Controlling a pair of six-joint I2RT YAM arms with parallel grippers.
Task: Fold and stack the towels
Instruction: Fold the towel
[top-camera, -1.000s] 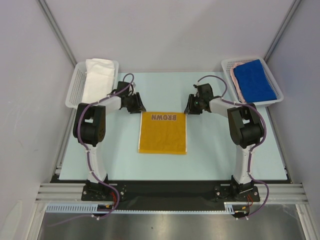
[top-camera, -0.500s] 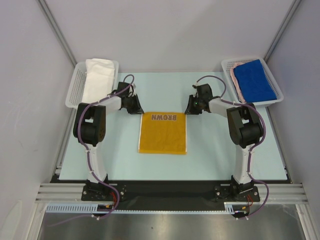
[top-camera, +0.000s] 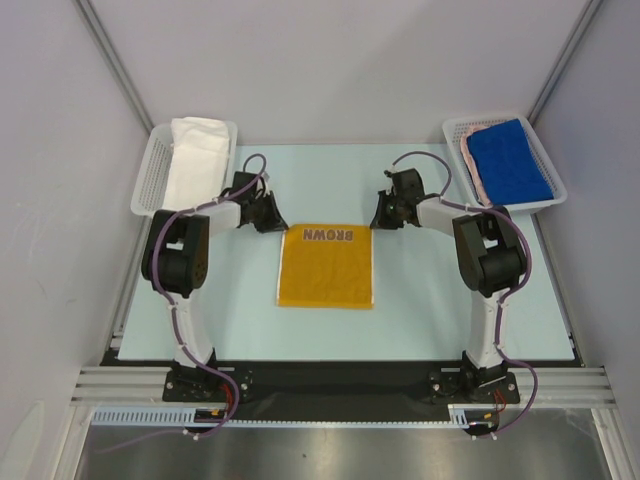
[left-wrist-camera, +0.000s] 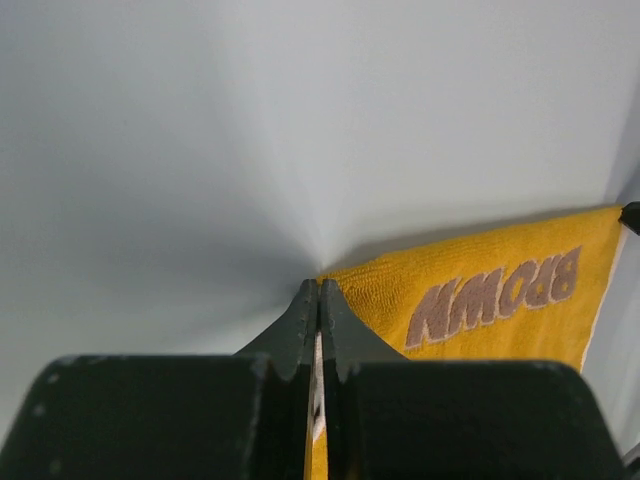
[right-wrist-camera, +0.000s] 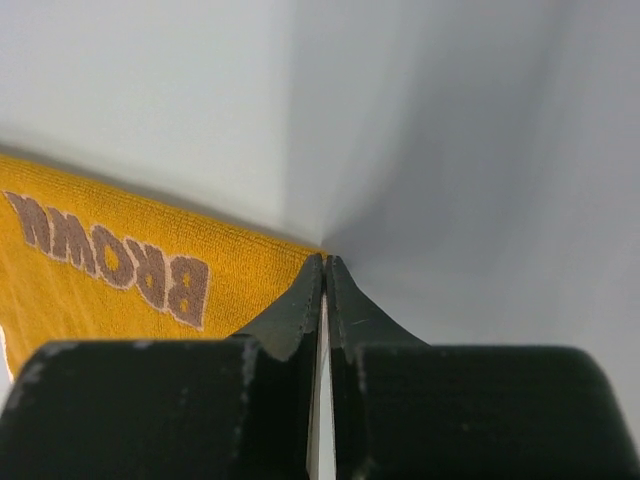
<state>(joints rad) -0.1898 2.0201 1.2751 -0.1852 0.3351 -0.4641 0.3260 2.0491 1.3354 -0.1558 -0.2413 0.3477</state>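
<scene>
Left gripper (left-wrist-camera: 319, 300) and right gripper (right-wrist-camera: 326, 275) are each closed on a far corner of the yellow towel (top-camera: 325, 268), which lies flat at the centre of the table (top-camera: 430, 300) with its "BROWN" lettering along the far edge. At the far-left corner a basket (top-camera: 146, 185) holds the white towel (top-camera: 195, 160); at the far-right corner a second basket (top-camera: 451, 129) holds the blue towel (top-camera: 508, 160) on a pinkish towel (top-camera: 472, 172).

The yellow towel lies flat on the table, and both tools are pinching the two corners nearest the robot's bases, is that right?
Not quite. The yellow towel does lie flat on the table, but the left tool and right tool pinch its two far corners, beside the BROWN lettering, not the near ones. The top view shows it.
</scene>
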